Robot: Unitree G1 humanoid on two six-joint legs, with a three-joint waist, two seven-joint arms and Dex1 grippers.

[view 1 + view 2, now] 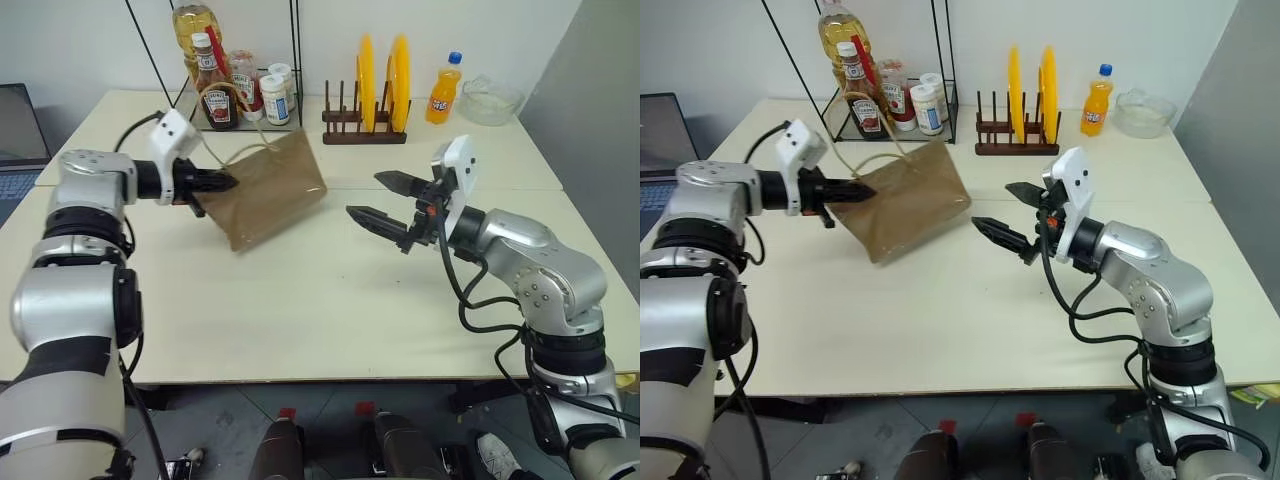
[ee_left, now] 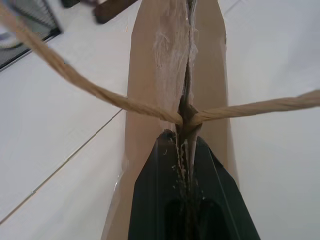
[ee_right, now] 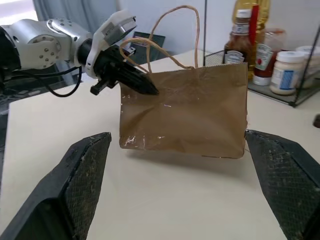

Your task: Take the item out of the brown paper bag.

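The brown paper bag (image 1: 268, 190) hangs tilted over the white table (image 1: 330, 300), left of centre. My left gripper (image 1: 228, 182) is shut on the bag's upper edge by its mouth. In the left wrist view the black fingers (image 2: 160, 190) pinch the folded paper where a tan cord handle (image 2: 100, 92) crosses. My right gripper (image 1: 365, 195) stands open to the right of the bag, pointing at its side and apart from it. Its wide-spread fingers (image 3: 85, 175) frame the bag (image 3: 185, 110) in the right wrist view. The item is hidden, and nothing of it shows at the bag.
At the back stands a wire rack (image 1: 250, 95) with a ketchup bottle (image 1: 215, 95), an oil bottle and jars. A wooden rack holds yellow plates (image 1: 385, 75). Farther right are an orange soda bottle (image 1: 443, 90) and a glass bowl (image 1: 490, 98). A laptop (image 1: 15, 140) sits far left.
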